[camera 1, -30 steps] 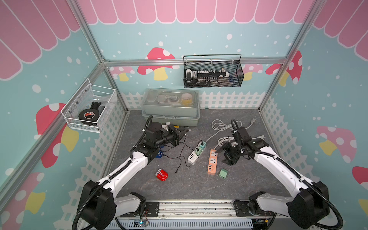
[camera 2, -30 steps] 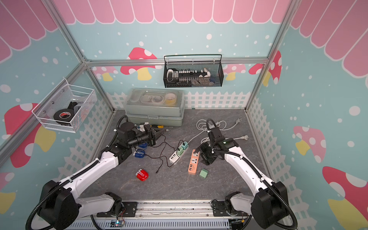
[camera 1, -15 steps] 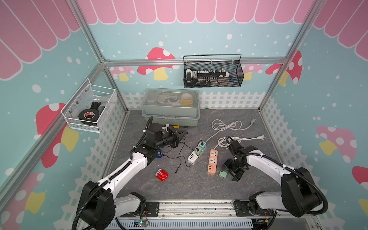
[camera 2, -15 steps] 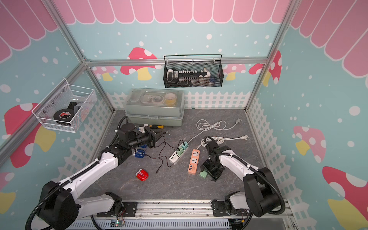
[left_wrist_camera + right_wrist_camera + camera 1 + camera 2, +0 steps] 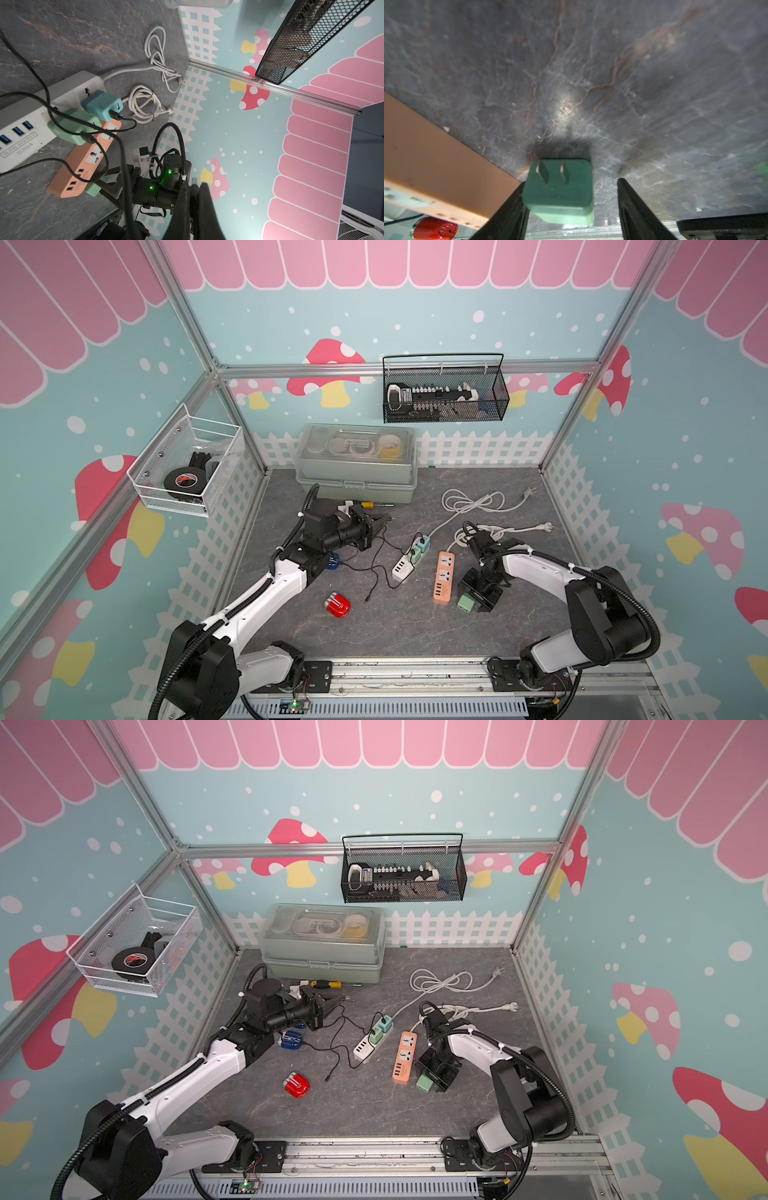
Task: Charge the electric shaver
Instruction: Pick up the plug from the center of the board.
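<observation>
Our right hand [image 5: 570, 182] has swung down over the loose green adapter [image 5: 560, 199], jaws apart astride it ready to grasp, while our left hand [image 5: 384, 520] stays clamped on the black cable [image 5: 124, 166] and the red shaver [image 5: 337, 605] lies unplugged on the tabletop [image 5: 415, 635].

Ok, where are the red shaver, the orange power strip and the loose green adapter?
red shaver [image 5: 337, 605], in a top view, red body
orange power strip [image 5: 444, 577], in a top view, its middle
loose green adapter [image 5: 560, 187], right wrist view, pronged face
</observation>
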